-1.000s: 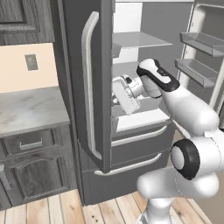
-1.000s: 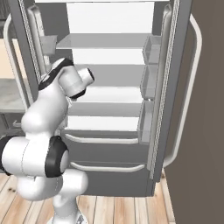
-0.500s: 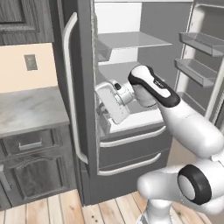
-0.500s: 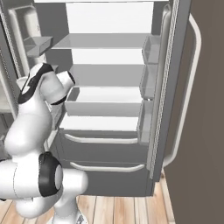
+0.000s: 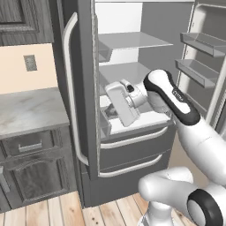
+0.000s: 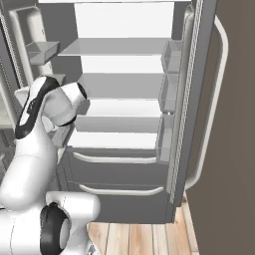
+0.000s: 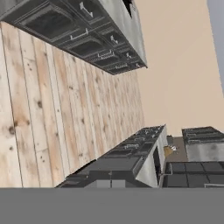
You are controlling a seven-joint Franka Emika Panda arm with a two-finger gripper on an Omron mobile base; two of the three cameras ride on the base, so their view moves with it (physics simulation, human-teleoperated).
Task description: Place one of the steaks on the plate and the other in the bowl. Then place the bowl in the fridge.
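Note:
The fridge (image 5: 132, 66) stands with both doors open, its white shelves (image 6: 119, 107) bare where I can see them. My gripper (image 5: 118, 105) is at mid-shelf height just inside the left door (image 5: 81, 88), close to that door's inner edge. Its jaws are shut and nothing shows between them. In the right base view the arm (image 6: 47, 107) covers the hand. The hand view looks away from the fridge, across the wooden floor (image 7: 48, 109) toward dark cabinets (image 7: 87, 30). The steaks, the plate and the bowl are out of view.
A marble-topped counter (image 5: 31, 110) with dark drawers stands left of the fridge. The right door (image 6: 199, 99) juts toward the base with its bins (image 5: 198, 57) exposed. Two closed lower drawers (image 5: 132, 150) sit under the shelves. A beige wall (image 7: 179, 61) lies beyond the floor.
My hand swung left from the fridge's middle toward the left door. That door's handle edge shifted left in the left base view. The counter beside it stayed put.

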